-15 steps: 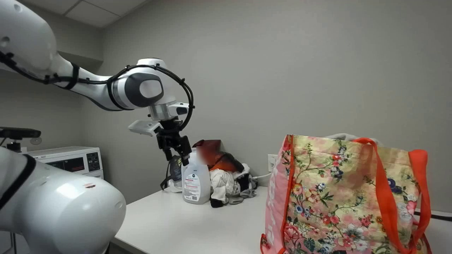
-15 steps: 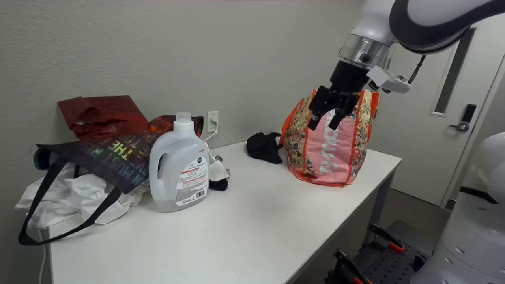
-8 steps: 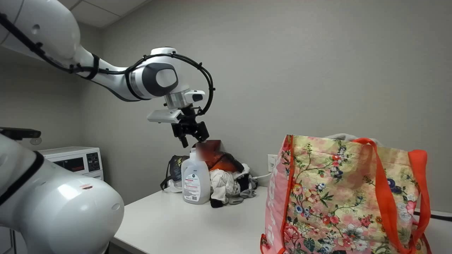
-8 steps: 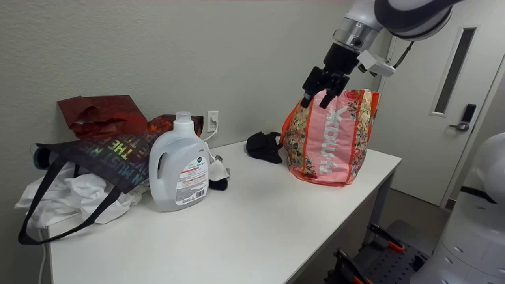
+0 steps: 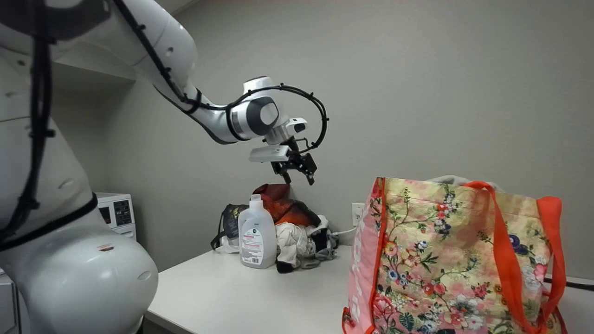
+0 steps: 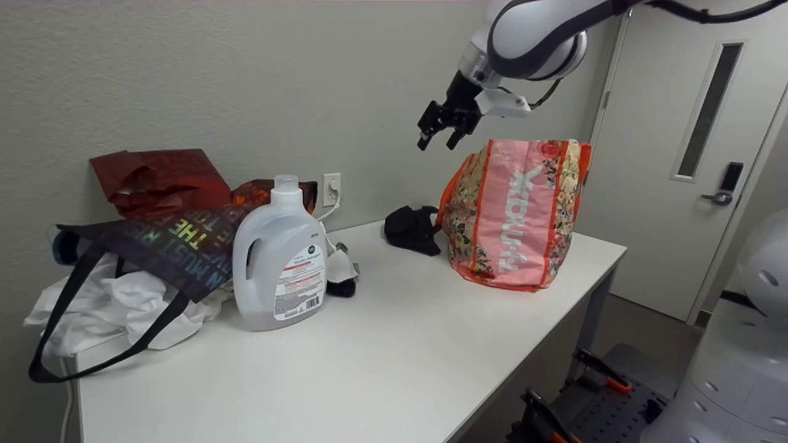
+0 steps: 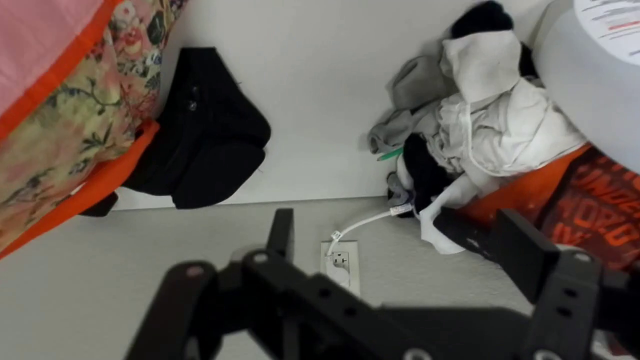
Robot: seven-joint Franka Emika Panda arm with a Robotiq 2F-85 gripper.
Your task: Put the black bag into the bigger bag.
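Observation:
The black bag (image 6: 411, 230) lies limp on the table against the wall, beside the bigger bag. It also shows in the wrist view (image 7: 205, 140) at upper left, and is hidden in an exterior view behind the tote. The bigger bag (image 5: 431, 250) is an upright floral tote with orange-red handles. It shows in both exterior views (image 6: 518, 215) and at the left of the wrist view (image 7: 60, 105), with a handle next to the black bag. My gripper (image 5: 299, 180) is open and empty, high above the table near the wall. It also shows in an exterior view (image 6: 438, 145) and the wrist view (image 7: 402, 240).
A detergent bottle (image 6: 280, 258) stands on the table (image 6: 369, 369) near a pile of socks and cloths (image 5: 301, 243). A dark printed bag (image 6: 178, 246) with straps and a red bag (image 6: 163, 181) lie there too. A cord runs from a wall outlet (image 6: 332, 189).
My gripper has risen and travelled towards the wall and the area above the black bag, staying open. The bags and other things have not moved.

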